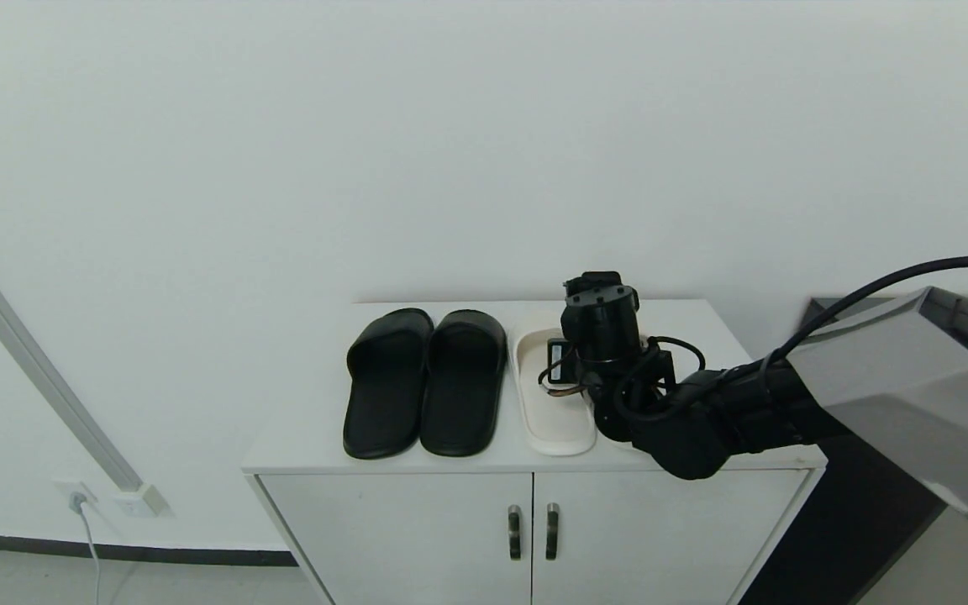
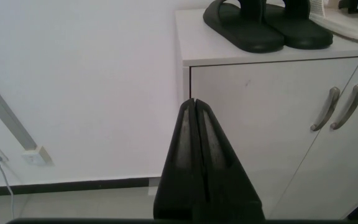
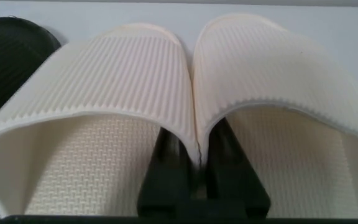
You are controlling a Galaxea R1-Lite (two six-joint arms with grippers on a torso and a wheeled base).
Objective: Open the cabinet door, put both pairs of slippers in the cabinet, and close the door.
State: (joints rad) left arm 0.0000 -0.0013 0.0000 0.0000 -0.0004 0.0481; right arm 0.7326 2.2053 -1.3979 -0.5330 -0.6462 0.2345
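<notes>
Low in front of the cabinet: left fingers [image 2: 182, 162] pressed together, nothing between them. Just past their tips, the cabinet door [image 2: 260, 118], shut. Door handles [image 2: 342, 107] farther off, well to one side of the tips. Black slippers [image 2: 263, 25] higher than the tips, side by side on the cabinet top [image 2: 191, 37].

Up on the top: right fingers [image 3: 160, 180], one inside each of the white slippers [image 3: 123, 81], pinching the pair's two adjoining strap edges between them. Straps arch over and beyond the tips. Black pair lies just beside the white pair, clear of these fingers.
</notes>
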